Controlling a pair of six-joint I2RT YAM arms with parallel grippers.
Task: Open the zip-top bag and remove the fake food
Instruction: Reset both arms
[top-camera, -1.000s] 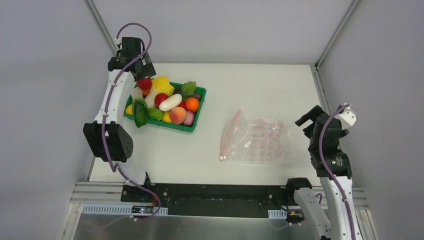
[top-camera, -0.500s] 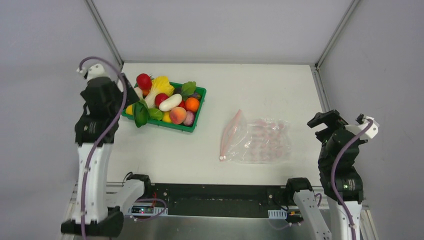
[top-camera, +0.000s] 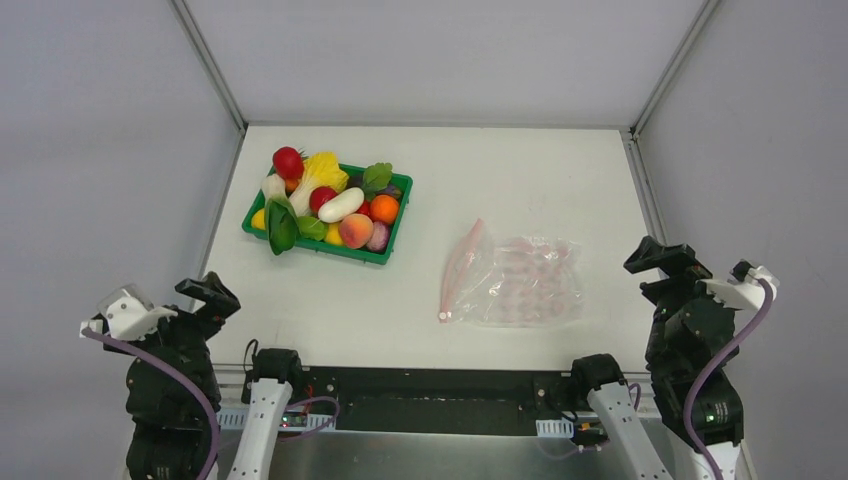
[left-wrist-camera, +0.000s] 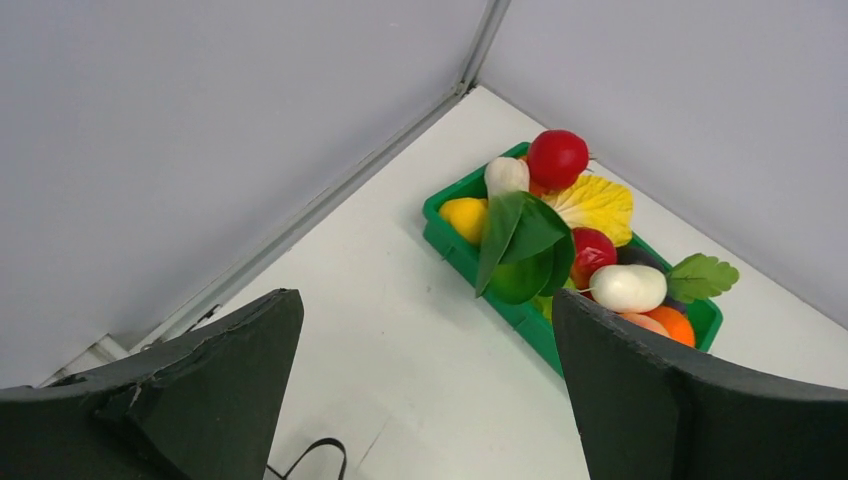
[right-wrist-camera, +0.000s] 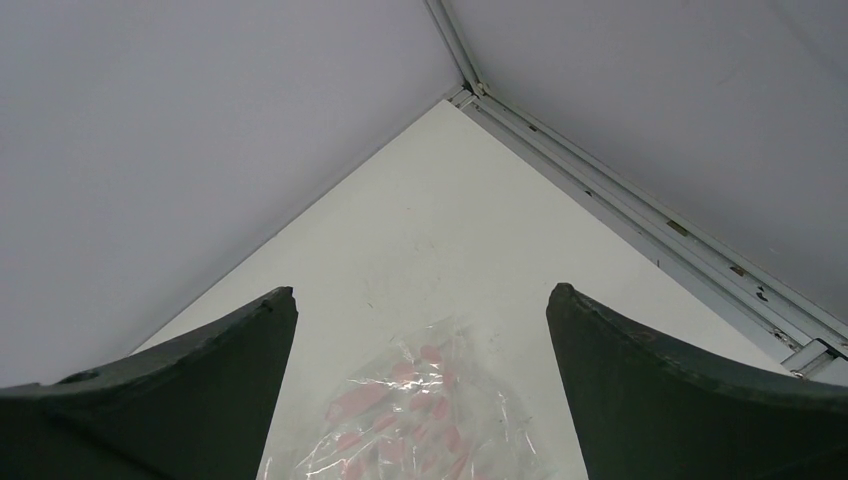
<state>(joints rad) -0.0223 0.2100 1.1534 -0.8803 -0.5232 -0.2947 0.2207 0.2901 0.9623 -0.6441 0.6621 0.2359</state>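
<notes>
At the near left, the left gripper (top-camera: 208, 296) hangs wide and empty, the fake food (top-camera: 341, 205) sits in a green tray (top-camera: 396, 226) farther back, the zip-top bag (top-camera: 520, 283) lies flat right of centre, and the right gripper (top-camera: 668, 262) gapes empty

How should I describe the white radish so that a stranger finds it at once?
On the white table, find the green tray at the far left, heaped with plastic produce. Near its middle, the white radish lies on top between a red apple and an orange. It is the pile's only long, smooth white piece.
</notes>
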